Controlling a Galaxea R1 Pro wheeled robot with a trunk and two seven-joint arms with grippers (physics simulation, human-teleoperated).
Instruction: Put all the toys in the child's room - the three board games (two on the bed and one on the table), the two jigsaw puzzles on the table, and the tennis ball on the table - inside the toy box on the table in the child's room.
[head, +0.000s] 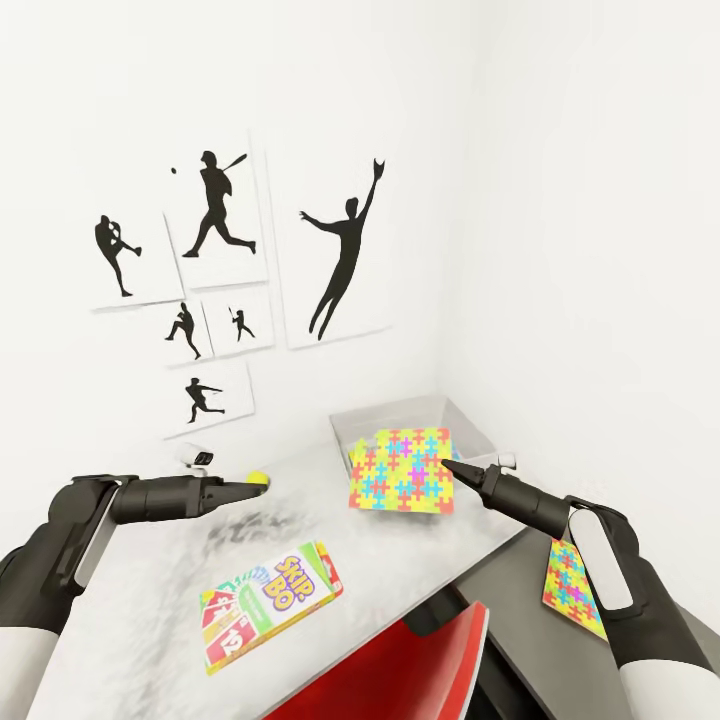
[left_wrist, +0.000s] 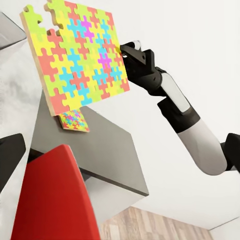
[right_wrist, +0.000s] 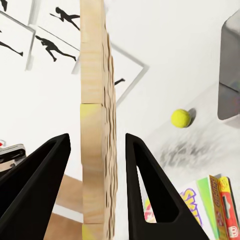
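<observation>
- head view: the right gripper (head: 447, 466) holds a puzzle (head: 402, 469) by its edge, lifted over the near rim of the toy box (head: 470, 425) in the table's far corner. the step in hand looks like dropping it in. to do it well, carry the puzzle further over the opening and tilt it so the low edge clears the rim before letting go. the left gripper (head: 252, 485) only overlaps the ball (head: 258, 479) in this view; it is open and empty. the game (head: 270, 604) lies flat near the table's front edge. a second puzzle (head: 574, 589) lies on a lower grey surface by the right arm.
- left wrist view: the puzzle (left_wrist: 75, 55) hangs tilted in the air, pinched at one edge by the right gripper (left_wrist: 123, 55); the second puzzle (left_wrist: 74, 120) lies flat beyond it.
- right wrist view: both fingers (right_wrist: 145, 185) straddle the wooden slab (right_wrist: 96, 120), gaps showing on each side here, so the hold looks light. move slowly. the ball (right_wrist: 181, 118) rests on the table.
</observation>
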